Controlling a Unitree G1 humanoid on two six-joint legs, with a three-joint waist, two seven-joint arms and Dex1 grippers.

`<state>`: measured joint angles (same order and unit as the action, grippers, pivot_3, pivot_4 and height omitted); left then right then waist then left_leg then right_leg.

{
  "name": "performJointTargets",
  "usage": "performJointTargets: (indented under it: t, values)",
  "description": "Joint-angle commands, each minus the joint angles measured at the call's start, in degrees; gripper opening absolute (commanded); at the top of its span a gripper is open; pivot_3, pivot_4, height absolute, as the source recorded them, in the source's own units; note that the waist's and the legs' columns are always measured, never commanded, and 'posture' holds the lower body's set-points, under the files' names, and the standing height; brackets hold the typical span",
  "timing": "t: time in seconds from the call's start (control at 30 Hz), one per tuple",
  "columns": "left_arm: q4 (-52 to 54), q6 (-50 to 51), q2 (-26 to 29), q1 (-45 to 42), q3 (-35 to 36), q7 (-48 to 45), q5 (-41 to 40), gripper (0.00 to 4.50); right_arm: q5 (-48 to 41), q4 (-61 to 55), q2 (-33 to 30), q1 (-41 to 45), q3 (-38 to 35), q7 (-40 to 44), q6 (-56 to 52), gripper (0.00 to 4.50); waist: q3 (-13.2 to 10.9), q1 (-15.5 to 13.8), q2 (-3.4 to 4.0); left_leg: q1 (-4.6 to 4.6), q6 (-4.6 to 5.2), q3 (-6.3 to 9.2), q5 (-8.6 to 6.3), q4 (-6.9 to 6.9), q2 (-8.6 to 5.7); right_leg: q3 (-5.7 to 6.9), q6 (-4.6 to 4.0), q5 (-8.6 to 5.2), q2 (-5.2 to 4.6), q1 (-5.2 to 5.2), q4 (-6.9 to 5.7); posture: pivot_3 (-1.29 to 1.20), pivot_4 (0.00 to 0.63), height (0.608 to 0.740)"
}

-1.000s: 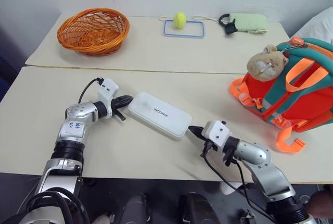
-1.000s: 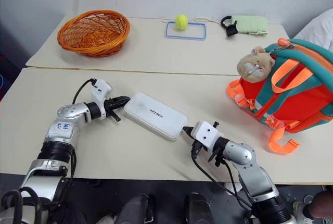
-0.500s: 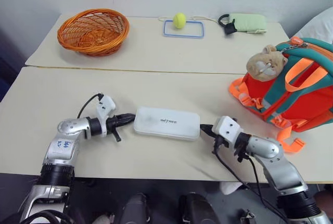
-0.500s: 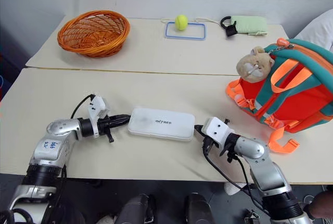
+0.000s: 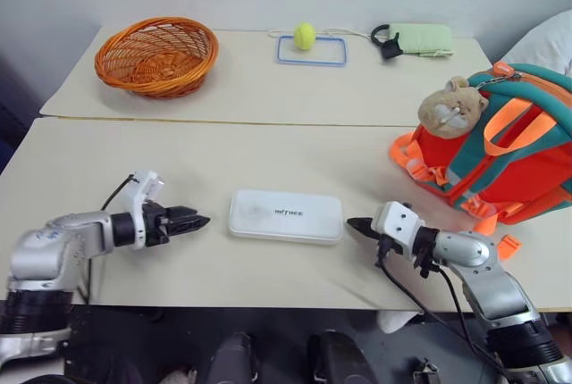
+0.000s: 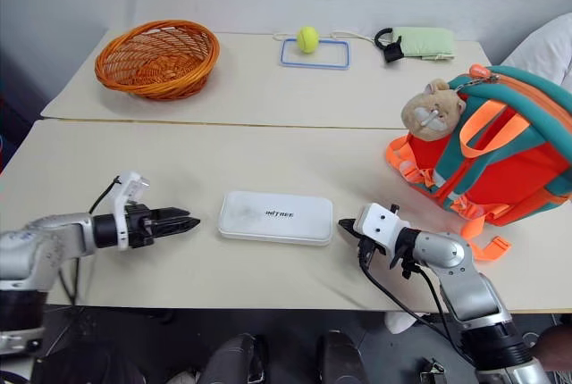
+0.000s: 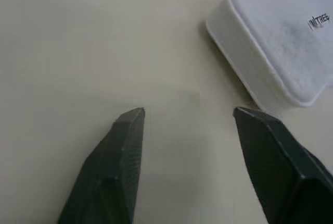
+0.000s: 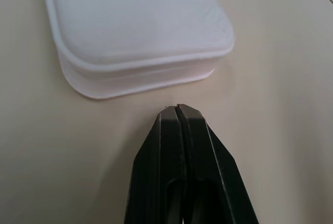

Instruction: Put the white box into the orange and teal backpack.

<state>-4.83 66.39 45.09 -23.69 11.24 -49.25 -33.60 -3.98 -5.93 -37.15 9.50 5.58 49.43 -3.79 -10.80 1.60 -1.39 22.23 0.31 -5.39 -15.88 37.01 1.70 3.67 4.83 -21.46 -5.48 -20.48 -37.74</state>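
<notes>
The white box (image 5: 285,216) lies flat on the tabletop (image 5: 268,152) in the lower middle of the left eye frame, its long side running left to right and its dark lettering facing up. At the lower left, the left gripper (image 5: 197,221) points toward the box's left end with a strip of bare tabletop between them; in the left wrist view its two black fingers (image 7: 122,146) stand well apart, holding nothing, and a corner of the box sits just beyond the tips. At the lower right, the right gripper (image 5: 355,224) points at the box's right end, close to it but not touching; the right wrist view shows its fingers (image 8: 179,130) pressed together, with a thin gap of tabletop before the box's rounded edge. The orange and teal backpack (image 5: 500,165) stands at the right edge of the frame, well apart from the box, with a tan plush hamster charm (image 5: 453,105) on its upper left side. On the far tabletop sit an orange wicker basket (image 5: 156,54) at the upper left, a yellow ball (image 5: 305,36) on a blue-rimmed tray (image 5: 312,50) at top centre, and a pale green pouch (image 5: 420,38) to its right.
</notes>
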Motion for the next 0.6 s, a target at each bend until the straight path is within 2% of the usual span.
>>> performJointTargets:
  t: [0.03,0.07,0.1,0.27,0.4,0.5,0.6]
  values:
    - [-7.8,11.6,-0.8,-5.8,1.6,1.7,-2.9,4.09,-1.2,-0.6,-0.7,0.4,-1.1,0.8,0.9,0.00,0.0,-0.2,0.00,0.01,0.00,0.03,0.00,0.02,0.00,0.03,0.00,0.00,0.00,0.00,-0.03,0.00,0.150,0.740]
    - [-9.2,13.1,-1.1,-7.4,1.0,1.9,-2.9,4.38,-1.2,-0.5,-0.7,0.6,-1.0,1.0,0.9,0.00,0.0,-0.2,0.00,0.02,-0.01,0.03,0.01,0.03,0.00,0.04,0.00,0.00,0.00,-0.01,-0.05,0.00,0.150,0.740]
    - [-10.3,14.5,-1.1,-8.8,-0.9,2.0,-2.3,4.47,-1.2,-0.5,-0.6,0.8,-0.9,1.1,0.8,0.00,0.0,-0.3,0.00,0.03,-0.01,0.06,0.01,0.05,-0.01,0.04,0.00,0.00,0.00,-0.01,-0.07,0.00,0.150,0.740]
    - [-16.7,20.4,-4.6,-15.4,-6.3,2.7,-1.5,4.47,-1.0,0.5,-0.3,2.3,-0.1,2.0,1.1,0.00,0.0,-0.7,0.00,0.02,-0.01,0.03,0.01,0.08,-0.07,0.02,0.00,0.00,-0.02,0.00,-0.08,0.00,0.150,0.740]
    - [-24.4,24.4,-10.5,-22.1,-3.2,4.0,-2.4,4.47,-0.7,2.0,0.0,3.6,0.5,2.6,2.0,0.00,0.0,-1.7,0.00,0.06,0.02,0.03,0.01,0.17,-0.12,0.03,0.00,0.00,-0.04,0.00,-0.08,0.00,0.150,0.740]
    - [-24.7,25.0,-11.9,-23.2,-8.8,3.2,-1.6,4.47,-0.2,3.4,-0.3,4.2,1.3,3.5,3.4,0.00,0.0,-1.7,-0.01,0.10,0.05,0.03,-0.01,0.20,-0.16,0.03,0.01,0.00,-0.07,0.00,-0.06,0.00,0.150,0.740]
    - [-25.2,25.3,-12.9,-23.9,-11.3,2.1,-2.0,4.47,0.1,4.6,0.3,5.0,1.6,3.5,4.2,0.00,0.0,-1.6,-0.01,0.10,0.05,0.02,-0.01,0.18,-0.17,0.03,0.01,0.00,-0.07,0.01,-0.04,0.00,0.150,0.740]
